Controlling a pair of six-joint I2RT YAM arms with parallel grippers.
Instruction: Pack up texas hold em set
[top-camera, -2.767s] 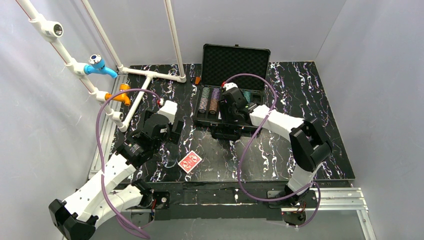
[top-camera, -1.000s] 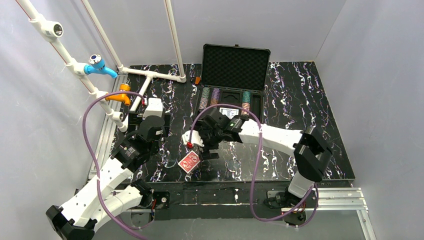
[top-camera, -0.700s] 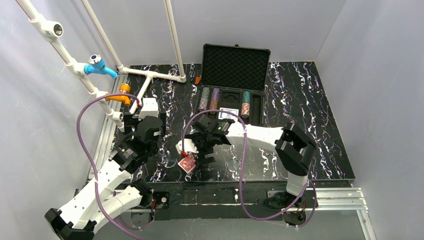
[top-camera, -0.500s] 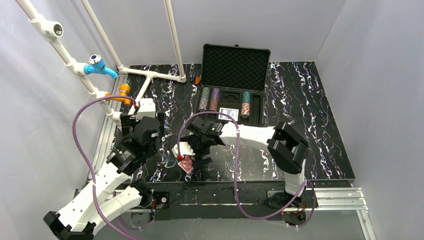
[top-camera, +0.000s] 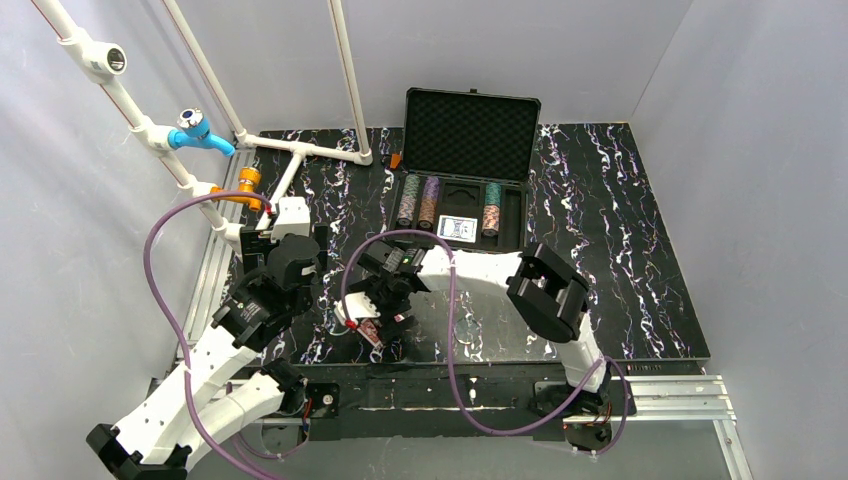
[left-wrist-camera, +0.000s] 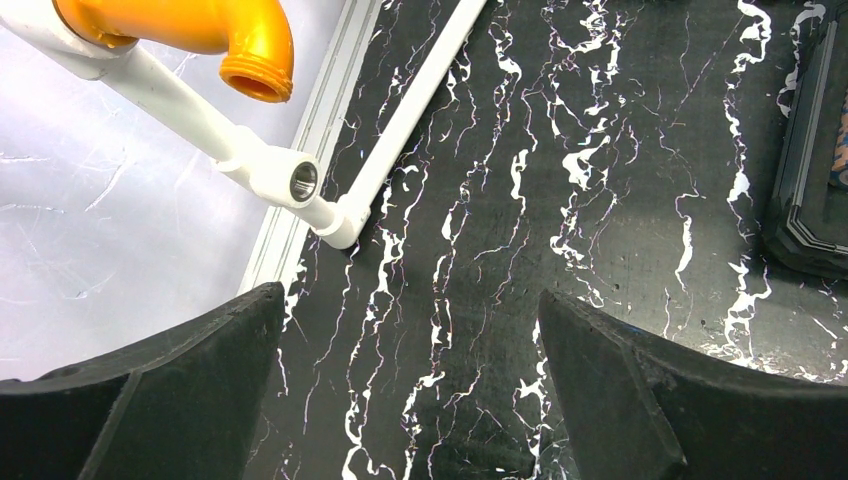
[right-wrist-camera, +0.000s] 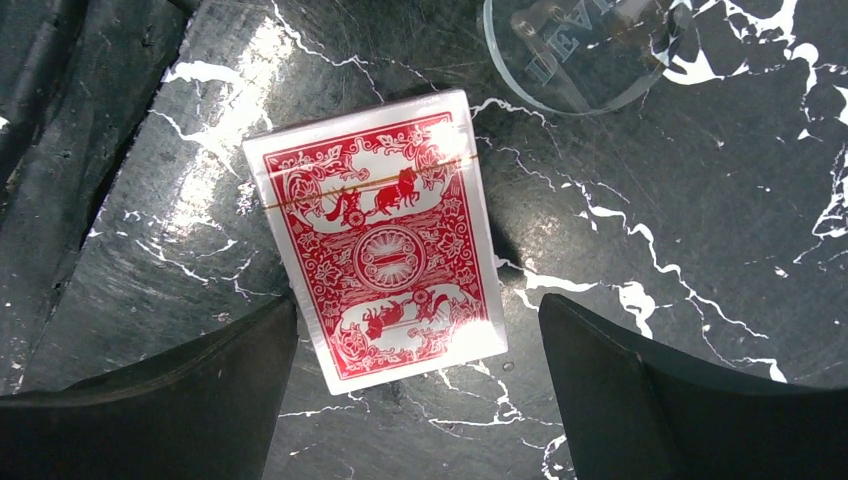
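Observation:
The black briefcase (top-camera: 470, 120) stands open at the back of the table, its foam-lined lid upright. Its tray holds rows of striped poker chips (top-camera: 418, 201) and a blue-backed card deck (top-camera: 457, 228). A red-backed deck (right-wrist-camera: 385, 240) lies flat on the marbled table near the front edge and is partly covered in the top view (top-camera: 372, 333). My right gripper (right-wrist-camera: 413, 310) hovers open just above it, one finger on each side of the deck's near end, not touching it. My left gripper (left-wrist-camera: 410, 295) is open and empty over bare table at the left (top-camera: 285, 238).
A white PVC pipe frame (top-camera: 300, 150) with a blue fitting (top-camera: 190, 128) and an orange fitting (left-wrist-camera: 215, 30) stands at the back left. A clear round lettered disc (right-wrist-camera: 580, 50) lies just beyond the red deck. The briefcase corner (left-wrist-camera: 815, 180) shows right of the left gripper.
My right arm has swung from the briefcase to the near left and come down over the red deck. The blue deck now shows in the tray. The left arm drew slightly back-left.

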